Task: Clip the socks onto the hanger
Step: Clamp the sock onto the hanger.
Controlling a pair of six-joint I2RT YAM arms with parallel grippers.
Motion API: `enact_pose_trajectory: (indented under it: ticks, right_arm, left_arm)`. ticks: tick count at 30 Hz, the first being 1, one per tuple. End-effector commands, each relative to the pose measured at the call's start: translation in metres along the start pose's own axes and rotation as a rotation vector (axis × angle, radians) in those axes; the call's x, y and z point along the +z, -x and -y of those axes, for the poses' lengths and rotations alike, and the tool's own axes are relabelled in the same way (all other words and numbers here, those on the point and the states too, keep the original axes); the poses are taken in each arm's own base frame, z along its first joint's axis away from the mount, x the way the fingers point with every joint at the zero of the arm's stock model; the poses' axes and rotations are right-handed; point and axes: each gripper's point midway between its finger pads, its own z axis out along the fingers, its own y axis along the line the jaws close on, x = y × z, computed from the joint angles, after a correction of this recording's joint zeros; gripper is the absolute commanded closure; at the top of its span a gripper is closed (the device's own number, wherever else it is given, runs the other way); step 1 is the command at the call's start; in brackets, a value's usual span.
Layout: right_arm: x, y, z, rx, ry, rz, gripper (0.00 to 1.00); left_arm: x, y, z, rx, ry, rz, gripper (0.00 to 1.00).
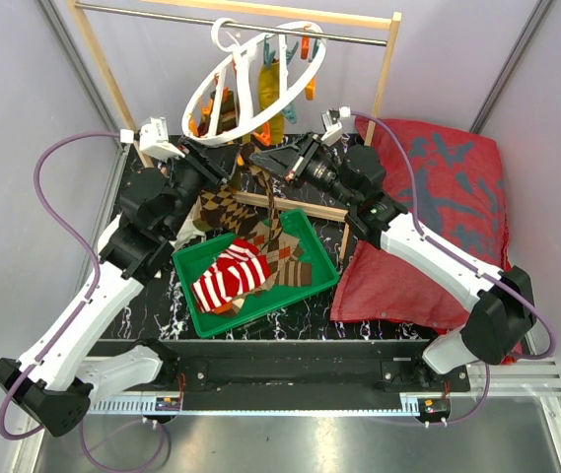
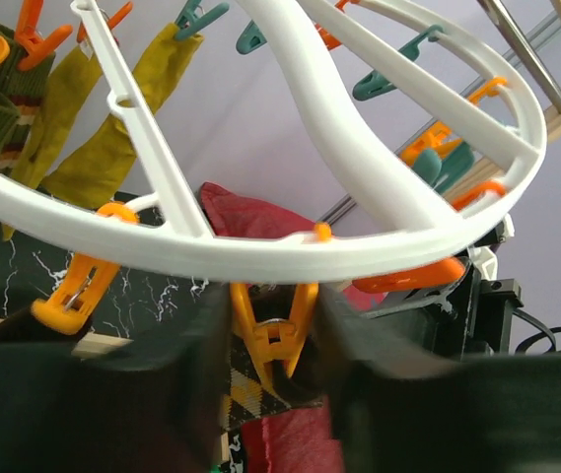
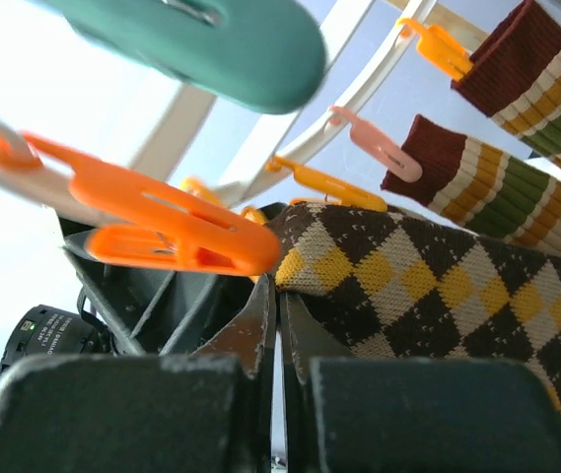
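Below the hanger (image 2: 260, 258), the striped sock (image 1: 229, 278) and others wait in the green bin (image 1: 187, 296), my right end effector (image 3: 278, 296) pinches an argyle sock (image 3: 428, 286) under the hanger's rim, my left end effector (image 2: 272, 325) is open around an orange clip (image 2: 270, 345) there, and olive-yellow socks (image 2: 103, 118) hang clipped beyond.

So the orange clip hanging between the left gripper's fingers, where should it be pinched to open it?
Across the two splayed upper arms of the orange clip, pinching side to side and coming from below the hanger. The arms spread wide under the ring and meet at the bottom, so squeezing the spread arms likely opens it.
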Motion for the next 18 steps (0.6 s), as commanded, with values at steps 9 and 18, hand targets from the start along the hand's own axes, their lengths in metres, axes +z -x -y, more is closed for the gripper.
enact_pose_trajectory:
  ticks: [9,18]
  right_arm:
    - [0.003,0.01,-0.026,-0.064,0.101,0.012,0.8]
    - [-0.021,0.024,0.007,-0.405,0.003,0.119,0.39]
  left_arm:
    - [0.002,0.015,-0.001,0.04,0.01,0.064,0.25]
    - [0.019,0.016,-0.047,0.097,0.169,0.108,0.33]
